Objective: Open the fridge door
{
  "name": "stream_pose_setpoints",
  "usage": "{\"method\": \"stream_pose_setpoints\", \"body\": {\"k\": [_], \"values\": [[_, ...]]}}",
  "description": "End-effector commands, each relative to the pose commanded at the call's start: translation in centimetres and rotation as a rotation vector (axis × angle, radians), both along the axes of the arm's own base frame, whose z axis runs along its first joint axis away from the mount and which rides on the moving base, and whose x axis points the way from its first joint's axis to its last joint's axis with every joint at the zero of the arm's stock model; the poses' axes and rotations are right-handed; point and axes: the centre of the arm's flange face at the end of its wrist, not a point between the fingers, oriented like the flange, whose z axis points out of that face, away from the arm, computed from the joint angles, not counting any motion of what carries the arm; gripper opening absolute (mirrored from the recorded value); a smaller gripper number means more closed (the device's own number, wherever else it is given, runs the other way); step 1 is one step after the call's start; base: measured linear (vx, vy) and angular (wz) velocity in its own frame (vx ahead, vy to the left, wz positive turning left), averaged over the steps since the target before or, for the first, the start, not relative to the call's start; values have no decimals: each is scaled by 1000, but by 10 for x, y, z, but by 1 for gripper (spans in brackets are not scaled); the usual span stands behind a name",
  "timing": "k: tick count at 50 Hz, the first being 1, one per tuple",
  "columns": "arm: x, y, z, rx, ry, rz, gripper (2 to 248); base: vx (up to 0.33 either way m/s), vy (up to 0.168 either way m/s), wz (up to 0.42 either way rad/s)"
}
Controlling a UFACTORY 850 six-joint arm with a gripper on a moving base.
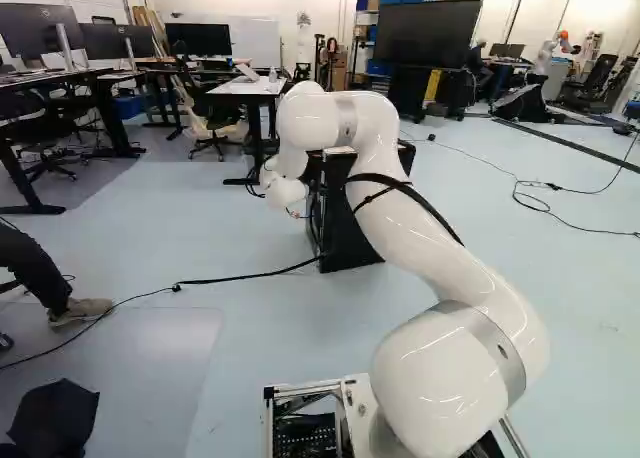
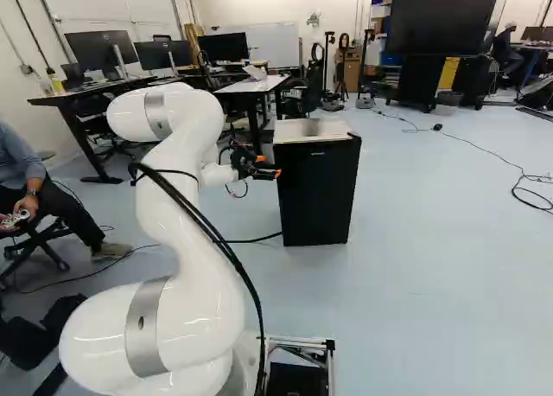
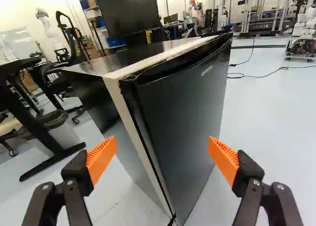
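In the right base view my gripper (image 2: pixel 269 166) is just left of the upper part of the black fridge (image 2: pixel 316 193). The arm partly covers the fridge (image 1: pixel 350 233) in the left base view. Seen from the wrist, the gripper (image 3: pixel 162 154) stands wide open, an orange pad (image 3: pixel 101 159) on one side and the other across from it. Ahead, between the fingers, is the fridge's front corner, with the dark door (image 3: pixel 185 102) and a pale strip along its edge. The door looks closed, and neither finger appears to touch it.
A white-topped table (image 2: pixel 251 86) stands behind the fridge. A black cable (image 1: pixel 235 277) crosses the floor to the fridge. A seated person with a controller is at the left of the right base view. Another robot (image 3: pixel 302 38) stands far off beyond the door side.
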Motion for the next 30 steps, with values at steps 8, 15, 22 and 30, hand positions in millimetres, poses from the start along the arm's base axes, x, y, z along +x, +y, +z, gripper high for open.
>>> {"method": "stream_pose_setpoints", "body": {"k": [8,15,22,30], "values": [[2,0,2,-3,-9,-3,247,0,0,0],[2,0,9,-1,-17,-3,247,0,0,0],[2,0,19,3,-27,-3,247,0,0,0],[2,0,28,6,-37,-3,247,0,0,0]]}}
